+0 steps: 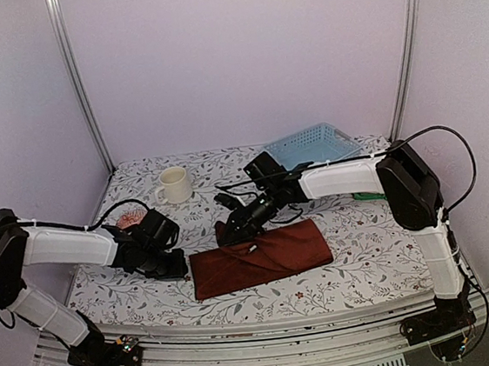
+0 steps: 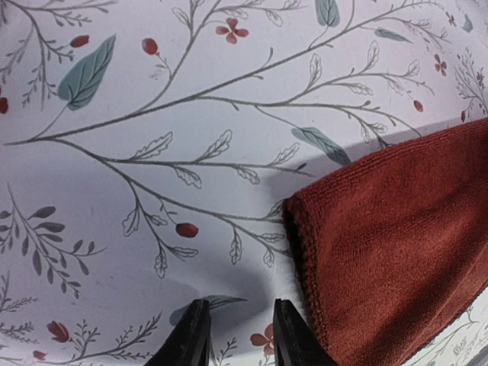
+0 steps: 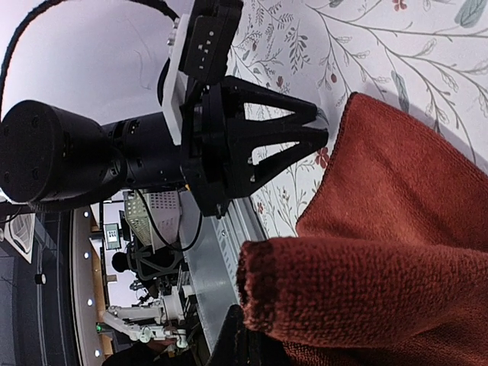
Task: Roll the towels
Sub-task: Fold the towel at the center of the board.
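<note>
The rust-brown towel lies folded on the flowered tablecloth near the front middle. My right gripper is shut on its far left corner and holds that corner raised; in the right wrist view the towel drapes over the fingers. My left gripper is open and empty, low over the cloth just left of the towel's left edge; in the left wrist view the towel lies right beside the right finger. An orange patterned towel shows behind the left arm. No blue towel shows.
A cream mug stands at the back left. A pale blue lattice basket stands at the back right. A green item lies under the right arm. The table's front edge and metal rail are close below the towel.
</note>
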